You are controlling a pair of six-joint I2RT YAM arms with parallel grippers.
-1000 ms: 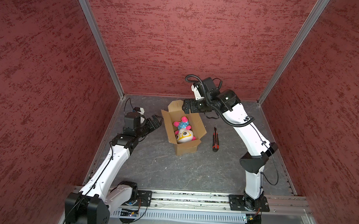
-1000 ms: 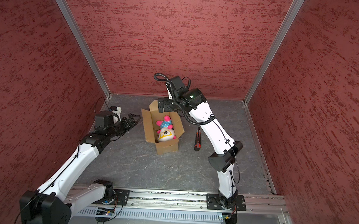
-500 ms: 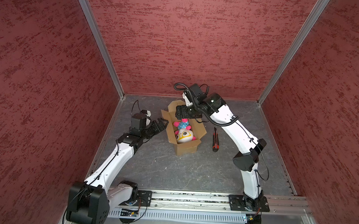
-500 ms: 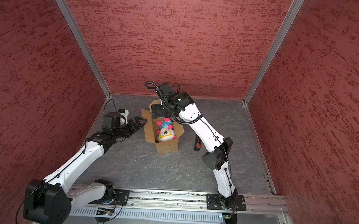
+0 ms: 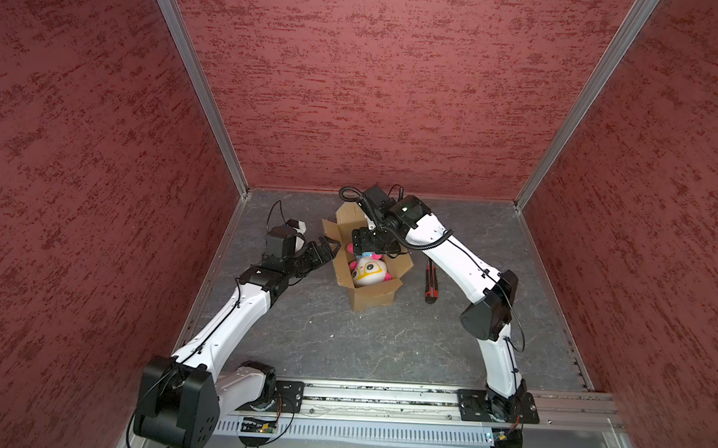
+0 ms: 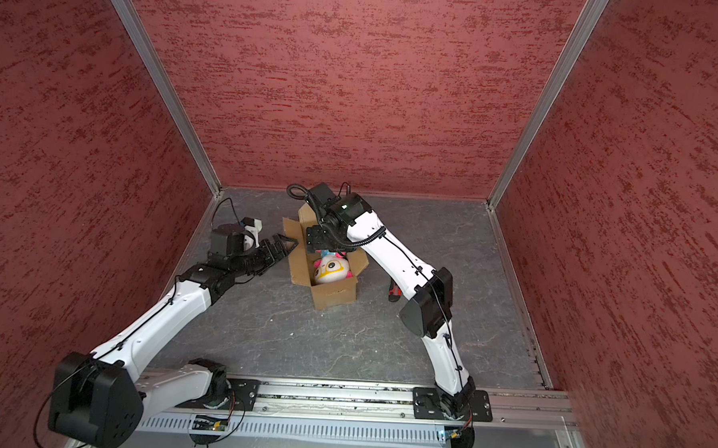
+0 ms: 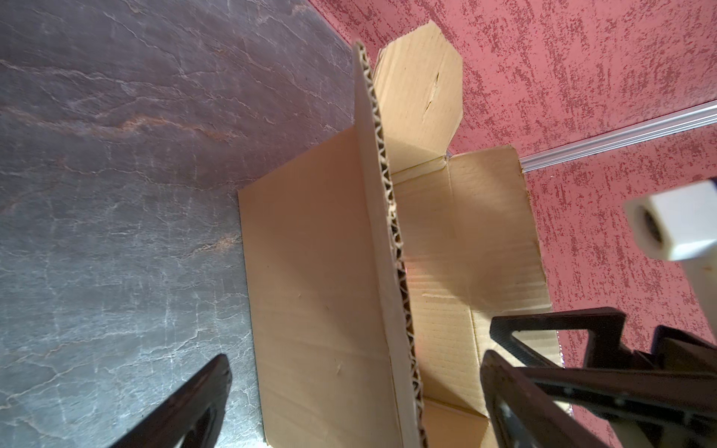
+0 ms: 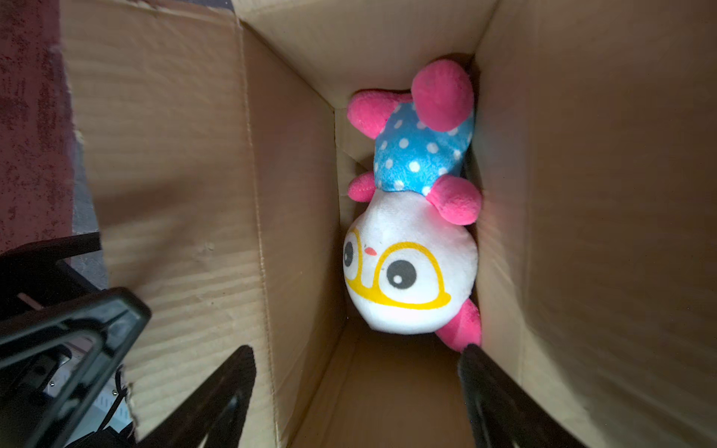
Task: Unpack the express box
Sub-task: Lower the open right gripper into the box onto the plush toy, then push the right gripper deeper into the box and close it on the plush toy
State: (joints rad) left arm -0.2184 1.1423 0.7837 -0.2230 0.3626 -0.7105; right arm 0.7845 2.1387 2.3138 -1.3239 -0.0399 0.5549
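Express box (image 5: 373,298) (image 6: 333,292): it stands upright on the grey surface (image 5: 343,345) toward the back wall, between the 2 arms. All 4 top flaps are turned out and the top is open.

Contents: 1 plush toy (image 5: 367,271) (image 6: 331,269) lies on the box floor. It has a white face with yellow-rimmed glasses, a blue dotted body and pink limbs. In the right wrist view the toy (image 8: 407,279) lies against one long wall of the box (image 8: 194,194).

Right hand (image 5: 368,250) (image 6: 321,244): it points down into the box mouth, above the toy's body. Its fingers stand apart in the right wrist view (image 8: 355,351) and nothing is held between them. One fingertip (image 8: 471,358) is just beside the toy's pink ear; contact cannot be confirmed from this angle.

Left hand (image 5: 327,248) (image 6: 283,246): it is fully released, at the box's left flap. In the left wrist view the corrugated flap edge (image 7: 382,217) runs between its 2 spread fingers (image 7: 357,357) — no clamp on it.

Utility knife (image 5: 430,284): red and black, it lies flat on the surface just right of the box, apart from it — partly hidden behind the right arm in a top view (image 6: 392,293).
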